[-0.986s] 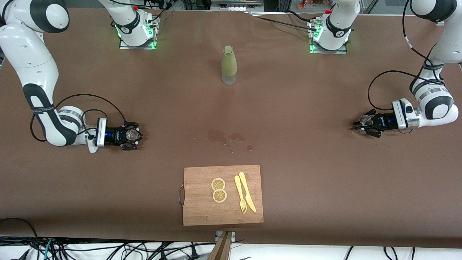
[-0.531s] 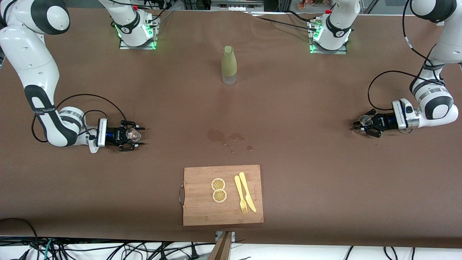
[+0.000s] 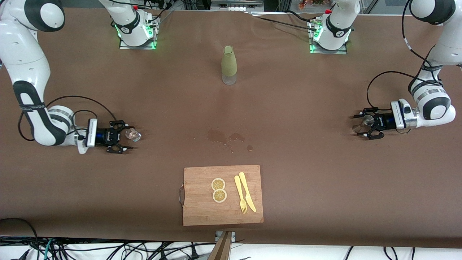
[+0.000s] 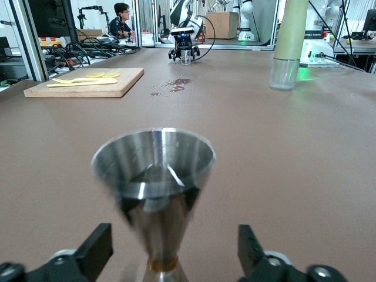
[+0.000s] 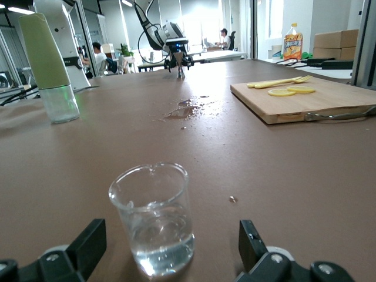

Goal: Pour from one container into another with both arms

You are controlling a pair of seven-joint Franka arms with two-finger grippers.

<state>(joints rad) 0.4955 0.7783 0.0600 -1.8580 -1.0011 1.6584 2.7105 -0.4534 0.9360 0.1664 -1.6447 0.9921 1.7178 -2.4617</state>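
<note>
Both grippers open, low on surface: left gripper [image 3: 364, 126] mid-right of frame around metal jigger [image 4: 154, 194]; right gripper [image 3: 121, 138] mid-left, glass beaker [image 5: 153, 218] between fingers, untouched.

Two white jointed robot arms, the left arm [image 3: 431, 104] and right arm [image 3: 30, 90], have black joint bands, silver wrist rings, looping black cables, black grippers, and green-lit bases with red buttons.

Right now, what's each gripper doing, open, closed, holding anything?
Left gripper: open, holding nothing; the metal jigger stands between its fingers.
Right gripper: open, holding nothing; the glass beaker stands just ahead.
</note>
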